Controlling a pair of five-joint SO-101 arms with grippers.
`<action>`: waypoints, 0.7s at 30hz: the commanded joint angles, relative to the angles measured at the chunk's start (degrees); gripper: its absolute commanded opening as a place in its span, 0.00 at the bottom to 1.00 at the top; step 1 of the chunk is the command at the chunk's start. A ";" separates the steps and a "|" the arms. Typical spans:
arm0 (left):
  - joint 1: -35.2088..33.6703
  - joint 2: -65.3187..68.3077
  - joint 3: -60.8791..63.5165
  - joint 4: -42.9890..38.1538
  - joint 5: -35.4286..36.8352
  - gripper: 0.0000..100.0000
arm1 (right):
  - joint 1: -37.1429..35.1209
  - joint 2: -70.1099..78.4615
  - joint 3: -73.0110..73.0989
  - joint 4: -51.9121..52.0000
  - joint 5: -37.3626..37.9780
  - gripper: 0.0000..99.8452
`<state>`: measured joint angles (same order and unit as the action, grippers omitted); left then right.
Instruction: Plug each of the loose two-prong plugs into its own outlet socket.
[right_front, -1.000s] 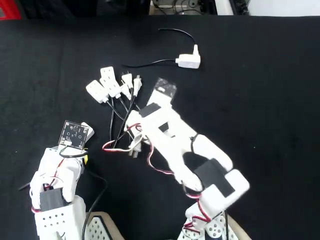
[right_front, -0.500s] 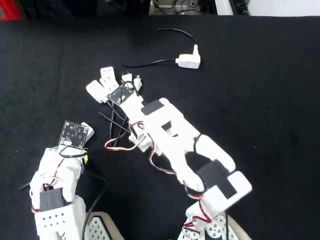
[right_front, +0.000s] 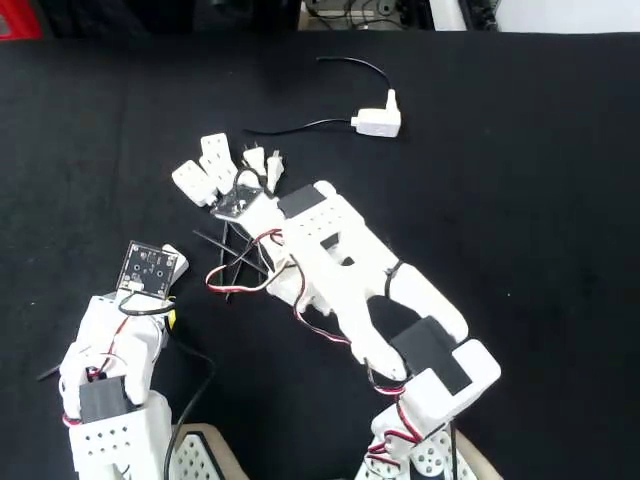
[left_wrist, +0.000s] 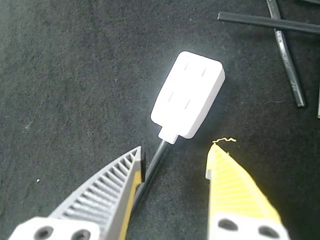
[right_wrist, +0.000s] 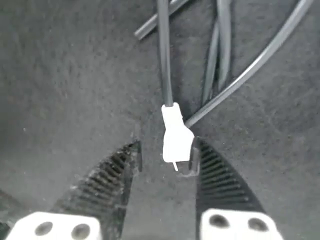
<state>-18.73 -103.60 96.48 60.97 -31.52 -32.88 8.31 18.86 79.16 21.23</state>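
Right gripper (right_wrist: 164, 149) open, jaws straddling a two-prong plug (right_wrist: 177, 140) lying close against one jaw. Left gripper (left_wrist: 176, 149) open, outlet socket (left_wrist: 187, 95) just ahead on the table (left_wrist: 75, 75). Risk: off-centre closing may twist the plug or snag neighbouring cables (right_wrist: 220, 65).

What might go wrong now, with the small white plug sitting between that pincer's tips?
The plug lies off-centre in the open right pincer, close to one finger, so closing may twist it or let it slip. The cords crossing just beyond it could snag or drag when it's lifted.
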 joint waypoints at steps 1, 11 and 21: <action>0.40 -0.53 0.84 0.35 -0.35 0.21 | 1.41 -0.31 -0.57 0.53 5.27 0.15; 0.31 -0.53 0.84 0.35 -0.35 0.21 | 7.21 -0.22 2.68 -1.23 22.24 0.15; 0.31 -0.53 0.92 0.35 -0.35 0.21 | 7.30 0.04 8.75 -10.90 24.35 0.15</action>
<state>-18.73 -103.60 96.48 60.97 -31.52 -26.37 8.75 27.47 70.46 46.11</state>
